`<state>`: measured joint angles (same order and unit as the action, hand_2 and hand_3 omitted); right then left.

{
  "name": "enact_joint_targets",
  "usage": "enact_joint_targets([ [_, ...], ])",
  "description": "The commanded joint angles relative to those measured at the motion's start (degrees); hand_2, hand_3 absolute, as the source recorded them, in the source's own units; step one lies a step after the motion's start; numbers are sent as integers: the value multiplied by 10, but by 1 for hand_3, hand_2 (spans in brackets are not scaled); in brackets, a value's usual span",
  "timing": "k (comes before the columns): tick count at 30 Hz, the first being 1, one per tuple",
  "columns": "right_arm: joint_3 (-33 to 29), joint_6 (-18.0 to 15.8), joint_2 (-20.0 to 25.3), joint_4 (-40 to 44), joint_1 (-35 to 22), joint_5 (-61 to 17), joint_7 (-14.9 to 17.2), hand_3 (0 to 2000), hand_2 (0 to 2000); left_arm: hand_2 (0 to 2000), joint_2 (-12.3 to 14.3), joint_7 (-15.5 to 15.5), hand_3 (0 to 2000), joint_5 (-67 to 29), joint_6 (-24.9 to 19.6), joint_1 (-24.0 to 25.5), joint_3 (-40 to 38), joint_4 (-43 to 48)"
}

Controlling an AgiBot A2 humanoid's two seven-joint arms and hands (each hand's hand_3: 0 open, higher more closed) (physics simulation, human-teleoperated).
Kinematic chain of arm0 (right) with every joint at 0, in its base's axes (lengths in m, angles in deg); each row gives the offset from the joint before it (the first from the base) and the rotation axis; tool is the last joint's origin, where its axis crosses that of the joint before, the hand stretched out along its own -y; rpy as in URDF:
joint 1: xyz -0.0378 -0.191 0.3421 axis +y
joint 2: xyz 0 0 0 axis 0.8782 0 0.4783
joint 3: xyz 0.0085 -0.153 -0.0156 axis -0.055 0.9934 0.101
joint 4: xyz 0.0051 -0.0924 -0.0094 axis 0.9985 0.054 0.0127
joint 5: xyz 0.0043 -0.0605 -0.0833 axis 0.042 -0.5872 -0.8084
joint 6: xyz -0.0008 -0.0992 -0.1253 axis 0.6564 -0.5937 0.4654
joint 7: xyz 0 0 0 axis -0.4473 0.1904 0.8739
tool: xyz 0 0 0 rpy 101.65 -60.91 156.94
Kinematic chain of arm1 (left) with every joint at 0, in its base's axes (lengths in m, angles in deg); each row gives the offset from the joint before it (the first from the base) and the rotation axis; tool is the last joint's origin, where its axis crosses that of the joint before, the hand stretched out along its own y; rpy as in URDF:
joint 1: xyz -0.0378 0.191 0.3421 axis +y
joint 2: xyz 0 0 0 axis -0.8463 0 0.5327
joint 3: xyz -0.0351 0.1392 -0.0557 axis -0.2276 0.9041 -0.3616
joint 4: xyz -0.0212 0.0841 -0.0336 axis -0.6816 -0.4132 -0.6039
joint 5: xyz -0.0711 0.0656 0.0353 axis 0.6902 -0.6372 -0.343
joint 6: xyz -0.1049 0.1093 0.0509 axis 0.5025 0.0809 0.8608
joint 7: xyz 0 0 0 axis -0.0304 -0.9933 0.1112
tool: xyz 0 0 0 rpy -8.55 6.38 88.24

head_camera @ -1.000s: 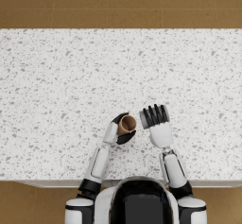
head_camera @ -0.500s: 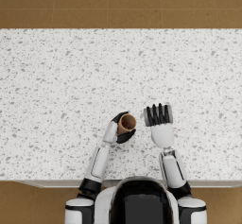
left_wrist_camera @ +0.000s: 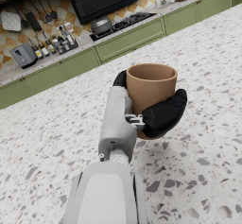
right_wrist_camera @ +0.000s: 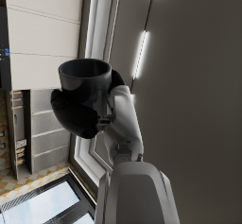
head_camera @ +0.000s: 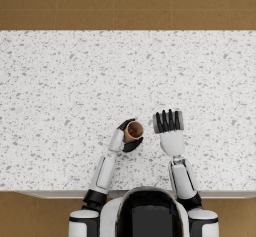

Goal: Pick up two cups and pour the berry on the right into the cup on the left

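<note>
Above the speckled counter, the left hand wraps a brown cup holding something red. Just right of that cup, the right hand shows mostly its back from overhead; the right wrist view reveals it clasping a dark cup.

You can barely see the dark cup from the head view: the right hand covers most of it, at 3 o'clock of the brown cup.
</note>
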<state>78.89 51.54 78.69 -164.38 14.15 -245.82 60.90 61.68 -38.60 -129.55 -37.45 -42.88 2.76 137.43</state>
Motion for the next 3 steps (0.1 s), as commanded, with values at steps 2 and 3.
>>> enact_joint_targets([
  [2, 0, 0, 0, 0, 0, 0, 0, 1280, 2000, 2000, 0, 0, 1280, 0, 0, 0, 0, 0],
  [3, 0, 0, 0, 0, 0, 0, 0, 1280, 2000, 2000, 0, 0, 1280, 0, 0, 0, 0, 0],
])
